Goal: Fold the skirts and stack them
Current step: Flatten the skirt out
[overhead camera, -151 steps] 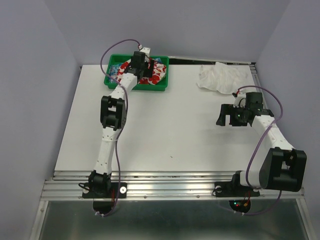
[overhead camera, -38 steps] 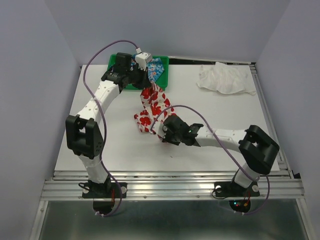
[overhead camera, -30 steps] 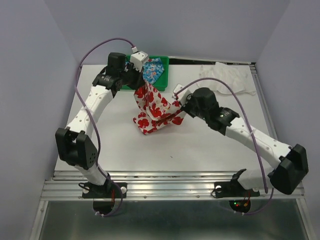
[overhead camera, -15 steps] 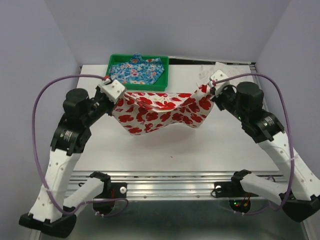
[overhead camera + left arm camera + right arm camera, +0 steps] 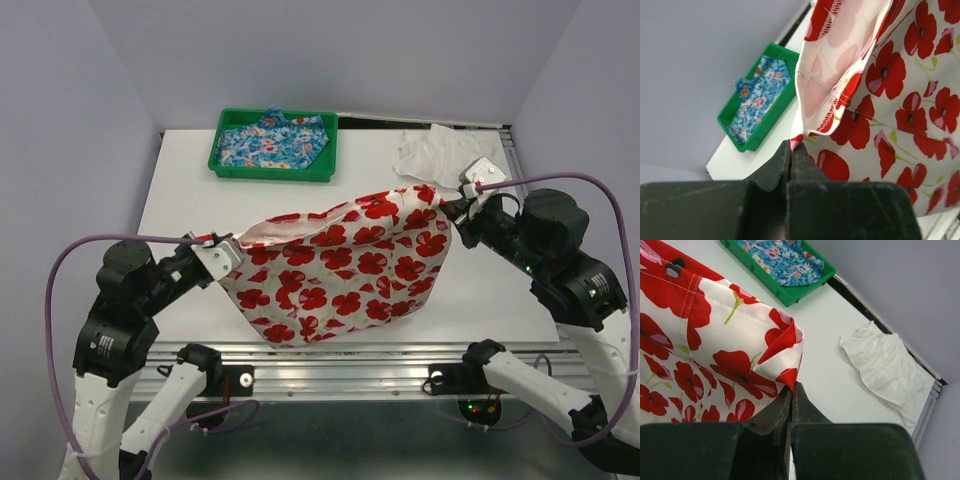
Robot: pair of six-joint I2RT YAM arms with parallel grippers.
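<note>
The white skirt with red flowers (image 5: 340, 265) hangs stretched between the two arms over the near half of the table (image 5: 250, 200); whether its lower edge touches the tabletop is hard to tell from above. The left gripper (image 5: 791, 146) is clamped tight on one corner of it, the right gripper (image 5: 792, 386) pinched closed on a folded corner at the other end. The blue skirt (image 5: 275, 140) lies in the green tray (image 5: 270, 173) at the far left, a crumpled white cloth (image 5: 435, 150) at the far right.
</note>
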